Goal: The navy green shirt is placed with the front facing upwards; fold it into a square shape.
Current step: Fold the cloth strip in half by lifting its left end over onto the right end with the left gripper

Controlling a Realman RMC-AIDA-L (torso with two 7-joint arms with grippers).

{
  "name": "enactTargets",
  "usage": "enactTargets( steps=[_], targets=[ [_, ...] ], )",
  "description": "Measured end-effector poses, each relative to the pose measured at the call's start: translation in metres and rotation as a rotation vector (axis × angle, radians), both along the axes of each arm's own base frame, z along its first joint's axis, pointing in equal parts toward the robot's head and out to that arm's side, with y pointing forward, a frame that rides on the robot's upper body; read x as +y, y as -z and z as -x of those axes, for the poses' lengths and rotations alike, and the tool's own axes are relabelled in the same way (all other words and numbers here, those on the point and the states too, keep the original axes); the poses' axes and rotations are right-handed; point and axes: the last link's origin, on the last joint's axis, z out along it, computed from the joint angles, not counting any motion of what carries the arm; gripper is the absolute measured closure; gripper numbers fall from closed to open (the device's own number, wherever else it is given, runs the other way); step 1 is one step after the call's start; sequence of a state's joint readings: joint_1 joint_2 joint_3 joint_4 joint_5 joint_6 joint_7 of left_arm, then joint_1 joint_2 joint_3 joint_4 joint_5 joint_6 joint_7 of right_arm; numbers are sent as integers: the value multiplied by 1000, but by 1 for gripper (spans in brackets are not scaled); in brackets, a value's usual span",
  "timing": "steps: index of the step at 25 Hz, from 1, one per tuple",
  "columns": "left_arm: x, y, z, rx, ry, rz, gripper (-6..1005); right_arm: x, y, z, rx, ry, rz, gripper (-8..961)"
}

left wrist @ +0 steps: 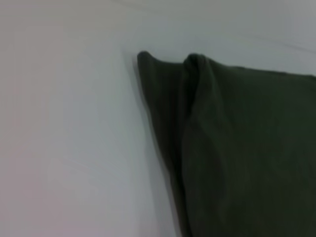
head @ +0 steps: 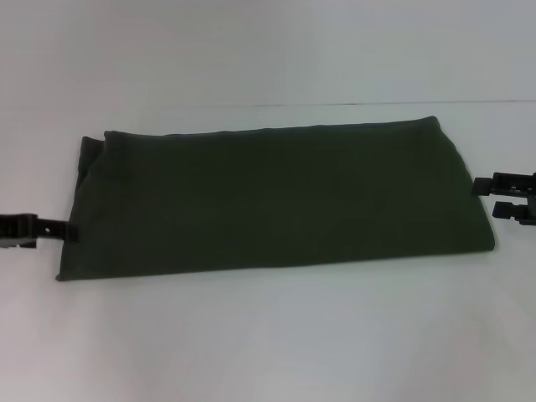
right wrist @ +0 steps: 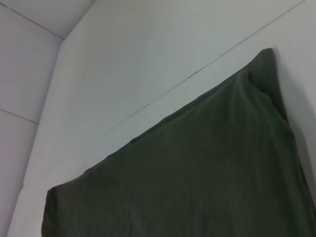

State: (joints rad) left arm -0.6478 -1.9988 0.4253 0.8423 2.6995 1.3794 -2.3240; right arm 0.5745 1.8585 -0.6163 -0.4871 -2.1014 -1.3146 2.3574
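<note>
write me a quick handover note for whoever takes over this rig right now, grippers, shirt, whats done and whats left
Left gripper: low at the shirt's left short edge, by the near corner; whether it is open or shut cannot be told.
Right gripper: just off the right short edge, apart from the cloth, open.
Navy green shirt: lies flat on the white table as a long band running left to right, no lettering or collar showing.
Done: folded into a band.
Left: probably fold the ends across to make a square.

Left gripper (head: 67,229), right gripper (head: 484,197): black, blocky, angular.
</note>
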Motion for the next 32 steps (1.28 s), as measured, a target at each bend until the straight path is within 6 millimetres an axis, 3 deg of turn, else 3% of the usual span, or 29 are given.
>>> enactTargets(
  steps=[13, 32],
  targets=[
    [3, 21, -1, 12, -1, 65, 169, 5, 2, 1, -34, -2, 3, 160],
    [3, 32, -7, 29, 19, 133, 252, 8, 2, 2, -40, -2, -5, 162]
  ],
)
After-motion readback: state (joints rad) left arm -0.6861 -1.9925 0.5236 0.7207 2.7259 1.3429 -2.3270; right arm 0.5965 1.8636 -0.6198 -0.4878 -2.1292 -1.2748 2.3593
